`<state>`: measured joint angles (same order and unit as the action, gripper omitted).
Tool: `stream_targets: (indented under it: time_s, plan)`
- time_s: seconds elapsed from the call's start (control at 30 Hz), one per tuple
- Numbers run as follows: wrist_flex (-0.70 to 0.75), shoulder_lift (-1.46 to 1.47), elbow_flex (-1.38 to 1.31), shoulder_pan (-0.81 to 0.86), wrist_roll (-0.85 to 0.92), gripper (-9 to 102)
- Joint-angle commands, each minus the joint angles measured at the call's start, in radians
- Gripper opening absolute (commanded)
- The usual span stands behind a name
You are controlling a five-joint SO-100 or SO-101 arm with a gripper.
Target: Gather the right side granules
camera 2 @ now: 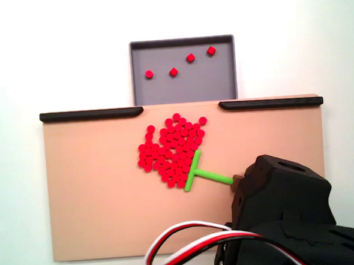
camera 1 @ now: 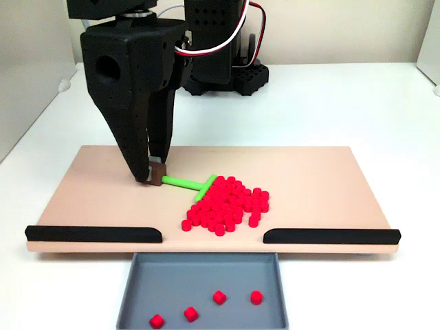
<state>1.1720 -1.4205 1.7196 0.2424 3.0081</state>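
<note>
We see a tan board (camera 1: pixel 103 192) with two black rails (camera 1: pixel 93 234) along one edge, a gap between them opening onto a grey tray (camera 1: pixel 203 265). Bare board lies on both sides of the pile. The granules (camera 1: pixel 227 205), small bright red blocks all alike, lie bunched near the middle of the board, just behind the gap; four more sit in the tray. Our gripper (camera 1: pixel 154 176) pinches the stem end of the green T-shaped stick (camera 1: pixel 187 183), whose crossbar touches the pile
</note>
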Motion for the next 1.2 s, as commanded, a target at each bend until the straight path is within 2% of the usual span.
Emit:
stream_targets:
  time_s: [0.0,0.27,0.57,0.73,0.93,1.17]
  plan:
    - [0.005,-0.003,-0.008,-0.014,-0.009,0]
    - [0.008,-0.011,-0.008,-0.005,0.008,0]
    - [0.018,-0.061,0.008,0.087,0.106,0]
    - [0.02,-0.12,0.034,0.107,0.063,0]
    - [0.02,-0.264,0.15,0.064,-0.152,0]
    - [0.02,-0.394,0.218,-0.055,-0.609,0]
